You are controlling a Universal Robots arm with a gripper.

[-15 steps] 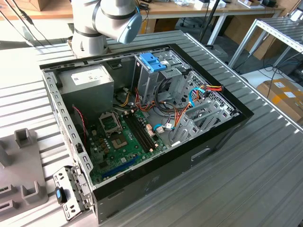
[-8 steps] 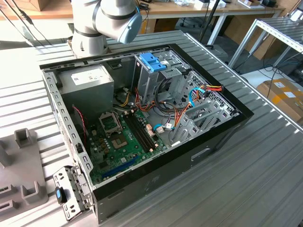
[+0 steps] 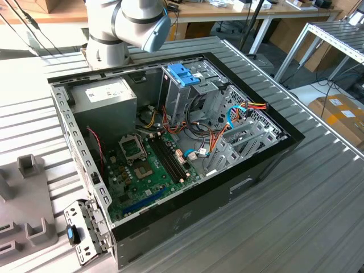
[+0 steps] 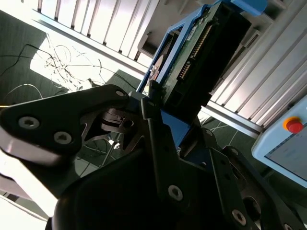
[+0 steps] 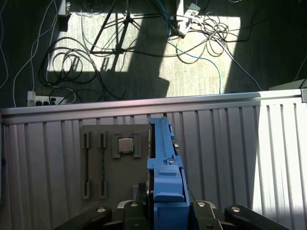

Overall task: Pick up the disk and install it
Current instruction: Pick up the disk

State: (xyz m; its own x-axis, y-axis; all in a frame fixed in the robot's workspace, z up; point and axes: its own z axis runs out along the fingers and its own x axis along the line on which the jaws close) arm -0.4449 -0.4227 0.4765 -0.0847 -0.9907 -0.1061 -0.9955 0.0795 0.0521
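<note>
Pickup looks done: the gripper [image 4: 165,112] has its jaws closed on one end of the disk [image 4: 201,57], holding it edge-up in the air above the ribbed table [image 5: 230,143] and a grey tray [image 5: 124,177]. Fitting it into the open computer case [image 3: 267,165] is left, I judge.

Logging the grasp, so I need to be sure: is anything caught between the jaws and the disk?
Nothing visible is. The gripper holds the disk directly, with the jaws shut on its blue-railed end. In both wrist views no cable or other part lies between them.
</note>
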